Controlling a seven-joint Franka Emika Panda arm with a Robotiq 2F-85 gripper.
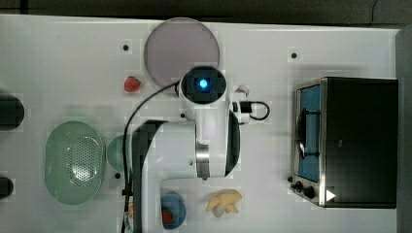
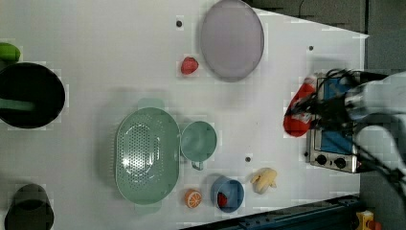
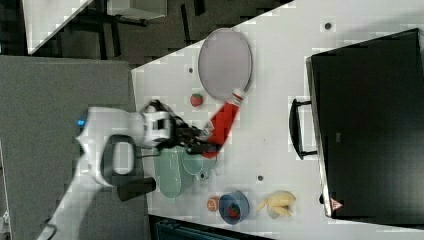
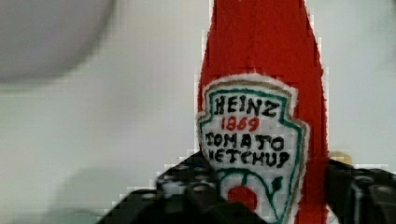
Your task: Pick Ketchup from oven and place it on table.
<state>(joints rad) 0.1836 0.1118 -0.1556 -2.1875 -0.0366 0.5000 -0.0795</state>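
Holding the ketchup bottle [image 3: 223, 122] by its lower body, fingers clamped on both sides of the label, the gripper [image 3: 200, 142] carries it above the table [image 3: 272, 90] between the plate [image 3: 225, 59] and the oven [image 3: 367, 125]; I think it should lower slowly, bottom first, onto a bare place. From the wrist view the label [image 4: 252, 149] reads clearly, while the right view shows the bottle's tilt and white cap.

Two strawberries [image 2: 189, 65], one plate [image 2: 232, 39]

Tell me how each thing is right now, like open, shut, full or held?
Ketchup: held in the gripper, clear of the oven.
Oven: door shut.
Green colander: empty.
Green cup: empty.
Blue bowl: holds a strawberry.
Grey plate: empty.
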